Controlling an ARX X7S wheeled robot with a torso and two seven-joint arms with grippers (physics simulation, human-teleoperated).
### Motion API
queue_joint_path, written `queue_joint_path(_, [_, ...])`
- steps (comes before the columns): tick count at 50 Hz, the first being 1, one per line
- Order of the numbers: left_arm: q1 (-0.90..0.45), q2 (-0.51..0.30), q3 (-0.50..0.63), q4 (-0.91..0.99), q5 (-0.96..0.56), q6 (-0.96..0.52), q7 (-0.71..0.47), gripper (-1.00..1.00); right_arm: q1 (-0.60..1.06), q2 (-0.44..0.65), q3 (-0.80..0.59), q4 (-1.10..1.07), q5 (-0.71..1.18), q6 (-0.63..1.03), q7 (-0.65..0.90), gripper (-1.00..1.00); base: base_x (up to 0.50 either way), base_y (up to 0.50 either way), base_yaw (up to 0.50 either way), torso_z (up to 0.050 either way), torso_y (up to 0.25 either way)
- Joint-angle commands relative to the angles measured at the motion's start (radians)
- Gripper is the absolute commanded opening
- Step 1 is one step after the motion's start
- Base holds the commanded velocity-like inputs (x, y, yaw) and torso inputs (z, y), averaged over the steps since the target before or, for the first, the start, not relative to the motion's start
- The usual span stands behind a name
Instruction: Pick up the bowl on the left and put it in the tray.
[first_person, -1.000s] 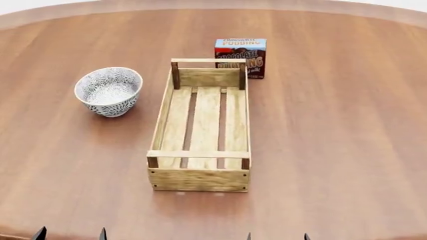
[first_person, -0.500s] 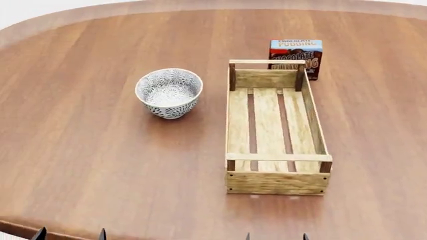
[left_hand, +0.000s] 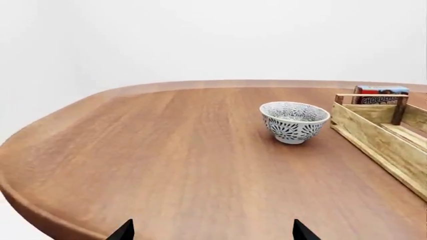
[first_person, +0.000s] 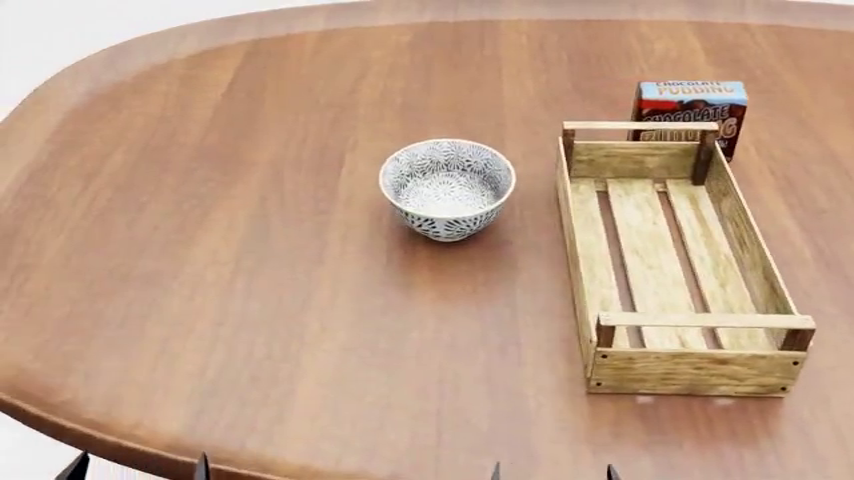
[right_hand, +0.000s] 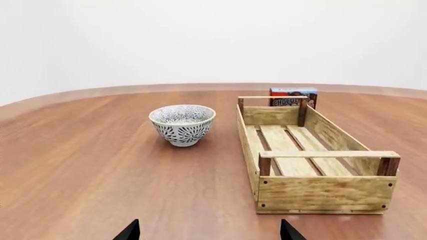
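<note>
The floral bowl (first_person: 447, 188) sits upright left of the wooden crate (first_person: 674, 260), apart. Both grippers spread open, holding nothing.

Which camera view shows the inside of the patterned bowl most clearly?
The head view: it looks down into the bowl, so the whole patterned interior and its bottom show. The left wrist view and right wrist view see it from low at the side, showing mainly the outer wall, the rim and a little of the inside.
</note>
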Motion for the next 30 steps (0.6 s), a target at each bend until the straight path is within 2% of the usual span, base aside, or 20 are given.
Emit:
queue_joint_path(1, [-0.002,-0.007,0.013,0.000,-0.011,-0.002,-0.009,1.00,0.000,0.012,-0.013,-0.001,0.009,-0.007,0.007,1.00,0.00,0.00,0.00,0.000,0.000])
queue_joint_path(10, [0.000,-0.012,0.022,-0.006,-0.016,0.003,-0.015,1.00,-0.007,0.018,-0.015,-0.007,0.021,-0.019,0.015,1.00,0.04,0.00,0.00,0.000,0.000])
queue_joint_path(30, [-0.003,-0.024,0.034,-0.016,-0.033,0.012,-0.027,1.00,-0.003,0.029,-0.031,0.001,0.029,-0.029,0.033,1.00,0.50,-0.03,0.00,0.000,0.000])
